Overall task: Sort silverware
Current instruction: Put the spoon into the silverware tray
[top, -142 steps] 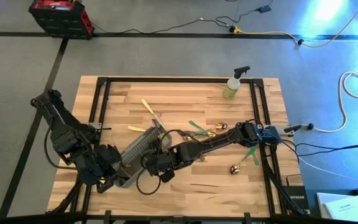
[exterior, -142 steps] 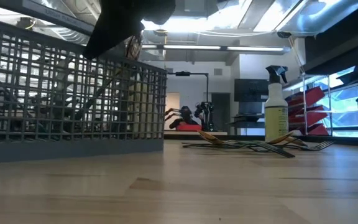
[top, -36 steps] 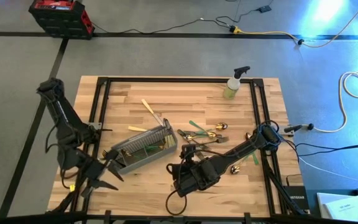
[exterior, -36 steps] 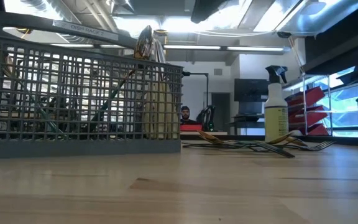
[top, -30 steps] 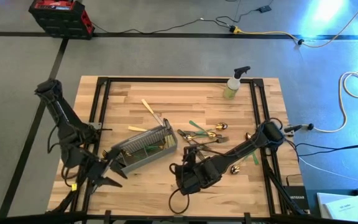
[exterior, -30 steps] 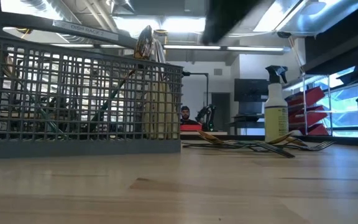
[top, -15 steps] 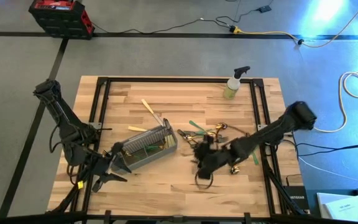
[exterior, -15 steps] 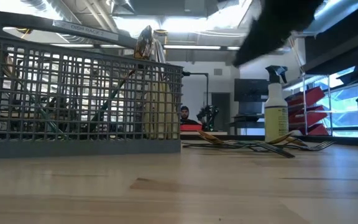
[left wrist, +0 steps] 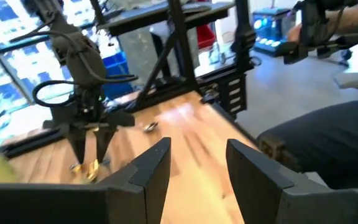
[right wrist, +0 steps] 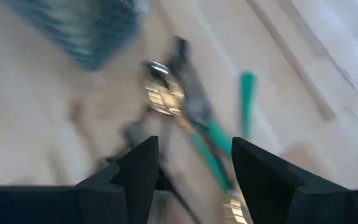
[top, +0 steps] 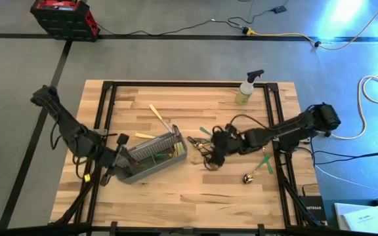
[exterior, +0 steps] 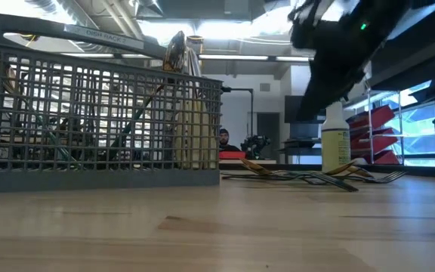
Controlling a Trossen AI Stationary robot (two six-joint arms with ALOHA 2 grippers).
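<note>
Your right tool (top: 210, 156) hangs over the loose heap of silverware (top: 210, 141) near the middle of the desk (top: 195, 196), just to the right of the grey wire caddy (top: 151, 157). Its wrist view shows the two fingers (right wrist: 138, 171) parted with a clear gap and nothing between them; a gold head and green handles lie blurred below. Your left tool (top: 115, 160) sits at the caddy's left end, toward the desk's left edge, and its wrist view also shows the fingers (left wrist: 152, 165) spread apart and empty, pointing across the desk toward the other arm.

More of the silverware is scattered: two cream-handled pieces (top: 158, 114) lie behind the caddy, a green-handled one (top: 266, 163) and a gold head (top: 248, 177) lie near the right edge. From desk level you can see several pieces standing upright inside the caddy, one gold head (exterior: 176, 50) poking above its rim. The spray bottle (top: 245, 90) stands near the far right corner
</note>
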